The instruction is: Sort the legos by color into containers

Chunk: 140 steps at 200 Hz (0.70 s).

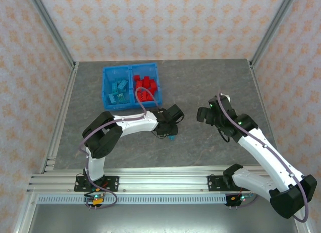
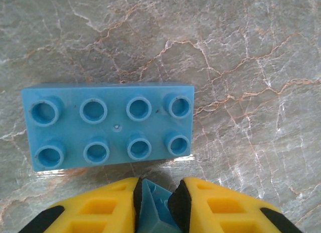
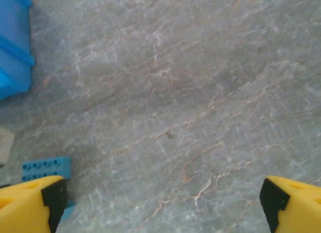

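left end effector [image 2: 156,194]: narrow, its yellow fingers [image 2: 113,208] clamped on a light blue lego [image 2: 150,209], of which a thin slice shows between the pads. it sits low over the grey marbled counter [image 2: 251,67], in front of the blue bin [image 1: 131,67]. a second light blue lego [image 2: 108,127], eight studs up, lies flat on the counter just beyond the fingertips; contact with the held piece cannot be told.

right end effector [image 3: 160,205]: wide, nothing between its fingers [image 3: 30,203], hovering over bare counter to the right of the left one and apart from it.

bin: left compartment [image 1: 106,82] holds teal legos [image 1: 118,90], right compartment [image 1: 159,82] holds red legos [image 1: 145,86].
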Motion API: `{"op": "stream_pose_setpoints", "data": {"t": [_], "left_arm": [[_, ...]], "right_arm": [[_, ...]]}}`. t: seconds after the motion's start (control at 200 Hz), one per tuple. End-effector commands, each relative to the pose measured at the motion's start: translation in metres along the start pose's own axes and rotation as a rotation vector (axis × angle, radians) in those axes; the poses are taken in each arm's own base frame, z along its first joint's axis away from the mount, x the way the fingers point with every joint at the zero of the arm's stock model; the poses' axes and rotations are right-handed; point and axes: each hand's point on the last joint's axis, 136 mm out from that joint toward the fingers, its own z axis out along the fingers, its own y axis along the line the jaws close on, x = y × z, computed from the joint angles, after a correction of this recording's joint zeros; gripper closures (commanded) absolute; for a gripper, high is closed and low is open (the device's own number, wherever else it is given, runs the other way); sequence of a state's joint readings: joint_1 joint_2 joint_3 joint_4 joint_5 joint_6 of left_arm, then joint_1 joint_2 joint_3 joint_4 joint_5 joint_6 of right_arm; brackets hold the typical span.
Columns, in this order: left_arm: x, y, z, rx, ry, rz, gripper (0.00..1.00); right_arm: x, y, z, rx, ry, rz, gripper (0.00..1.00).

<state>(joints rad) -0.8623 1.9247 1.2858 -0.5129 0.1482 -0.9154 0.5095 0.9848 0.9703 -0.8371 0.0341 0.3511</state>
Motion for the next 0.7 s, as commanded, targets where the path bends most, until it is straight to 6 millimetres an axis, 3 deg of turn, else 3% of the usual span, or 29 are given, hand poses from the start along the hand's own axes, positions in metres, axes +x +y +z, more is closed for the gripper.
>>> {"op": "stream_pose_setpoints", "data": {"t": [0.0, 0.135, 0.235, 0.36, 0.505, 0.696], "left_arm": [[0.029, 0.047, 0.004, -0.169, 0.084, 0.076, 0.71], [0.03, 0.041, 0.001, -0.13, 0.089, 0.116, 0.41], [0.028, 0.023, -0.009, -0.045, 0.08, 0.11, 0.31], [0.039, 0.009, -0.007, -0.021, 0.105, 0.117, 0.34], [0.045, 0.025, -0.001, -0.102, 0.105, 0.117, 0.44], [0.053, 0.04, -0.002, -0.161, 0.131, 0.189, 0.43]], "right_arm": [[0.027, 0.01, -0.006, -0.069, 0.16, -0.034, 0.01], [0.045, 0.009, -0.004, -0.067, 0.248, -0.04, 0.01], [0.045, 0.008, -0.002, -0.064, 0.237, -0.02, 0.01], [0.038, 0.014, -0.001, -0.087, 0.214, 0.002, 0.01], [0.035, 0.015, -0.003, -0.087, 0.207, 0.002, 0.01], [0.047, 0.012, -0.004, -0.083, 0.254, -0.007, 0.01]]}}
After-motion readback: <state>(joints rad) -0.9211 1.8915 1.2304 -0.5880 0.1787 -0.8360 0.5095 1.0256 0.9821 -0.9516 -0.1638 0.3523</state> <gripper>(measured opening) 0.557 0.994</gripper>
